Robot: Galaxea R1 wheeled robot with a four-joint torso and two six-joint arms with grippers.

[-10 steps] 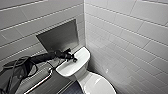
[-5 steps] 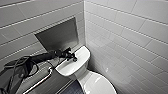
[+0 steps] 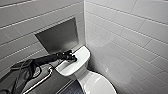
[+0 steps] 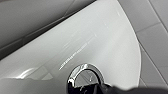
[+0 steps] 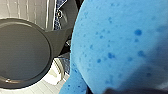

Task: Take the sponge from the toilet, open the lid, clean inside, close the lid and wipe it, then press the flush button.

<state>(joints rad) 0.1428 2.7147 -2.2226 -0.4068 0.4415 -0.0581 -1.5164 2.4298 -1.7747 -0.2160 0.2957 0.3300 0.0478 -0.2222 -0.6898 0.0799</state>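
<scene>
Since the one small bright blue sponge (image 5: pixel 120 45), pinched in your right gripper's fingers, looks light, soft and squashy, grip it gently across its middle, while your left gripper (image 3: pixel 68 56), whose fingers are closed, sits by the one chrome flush button (image 4: pixel 85 76) on the one white glossy ceramic toilet (image 3: pixel 75 67).

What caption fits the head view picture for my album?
The robot's left claw over the white toilet tank, in a tiled corner.
</scene>
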